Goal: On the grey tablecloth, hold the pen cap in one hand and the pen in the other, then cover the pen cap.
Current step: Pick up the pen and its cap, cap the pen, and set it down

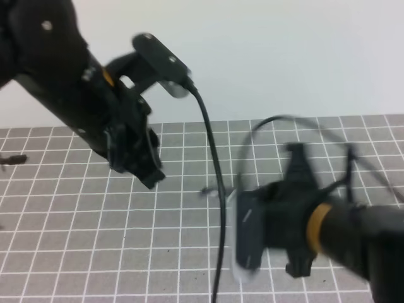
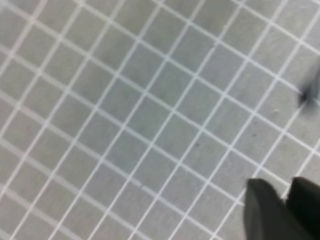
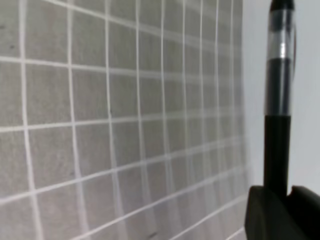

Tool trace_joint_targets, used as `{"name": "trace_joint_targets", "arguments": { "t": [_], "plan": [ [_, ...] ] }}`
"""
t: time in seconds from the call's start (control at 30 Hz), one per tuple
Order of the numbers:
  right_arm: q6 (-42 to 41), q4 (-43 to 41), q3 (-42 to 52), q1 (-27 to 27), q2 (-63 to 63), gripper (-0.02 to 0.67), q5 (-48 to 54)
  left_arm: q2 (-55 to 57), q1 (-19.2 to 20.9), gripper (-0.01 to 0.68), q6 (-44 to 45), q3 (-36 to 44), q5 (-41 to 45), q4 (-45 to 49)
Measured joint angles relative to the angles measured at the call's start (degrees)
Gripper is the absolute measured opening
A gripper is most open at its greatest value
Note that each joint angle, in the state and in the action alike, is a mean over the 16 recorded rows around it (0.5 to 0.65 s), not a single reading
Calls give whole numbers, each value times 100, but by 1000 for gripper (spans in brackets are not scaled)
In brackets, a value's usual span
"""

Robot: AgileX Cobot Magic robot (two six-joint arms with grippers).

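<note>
Item: grey tablecloth (image 1: 76, 252), flat, white grid lines, a few dark specks; it runs to a pale wall on the far side.

Item: small dark object (image 1: 14, 160) at the far left edge of the cloth, blurred and partly cut off by the frame; it cannot be identified from here.

Item: left arm, black, reaching in from the upper left of the exterior high view, raised above the cloth. Left gripper (image 1: 146, 175) points down and to the right (its fingers merge into one dark, blurred mass). In the left wrist view two dark fingertips (image 2: 265, 212) show at the lower right corner with only a thin sliver of cloth between them; nothing is visible between them, and whether they are fully together cannot be told.

Item: black cable (image 1: 213, 189), hanging from the left wrist camera mount down across the middle of the cloth.

Item: pen (image 3: 278, 100), black with a silvery band. In the right wrist view it stands up out of the right gripper (image 3: 286, 197), whose fingers are clamped on its lower part; its top end is cut off by the frame.

Item: right arm, black with a yellow ring, entering from the lower right; heavily motion-blurred.

Item: pen cap. Cannot be made out in any view.
</note>
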Motion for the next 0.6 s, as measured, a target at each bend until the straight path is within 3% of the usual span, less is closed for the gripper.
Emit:
{"name": "trace_joint_targets", "arguments": {
  "t": [0.17,0.3,0.47,0.6],
  "plan": [
    [1860,588,119,-646,-83,52,-212,-391,0,9,-350,142,-385,161],
    [3575,656,184,-1244,-211,52,-548,-847,0,0,-636,497,-872,214],
    [5294,358,246,-1878,-444,52,-1002,-1612,0,0,-1050,1372,-1858,196],
    [6161,-35,326,-2225,-606,52,-1435,-2301,0,0,-1380,2344,-2868,48]
  ]
}}
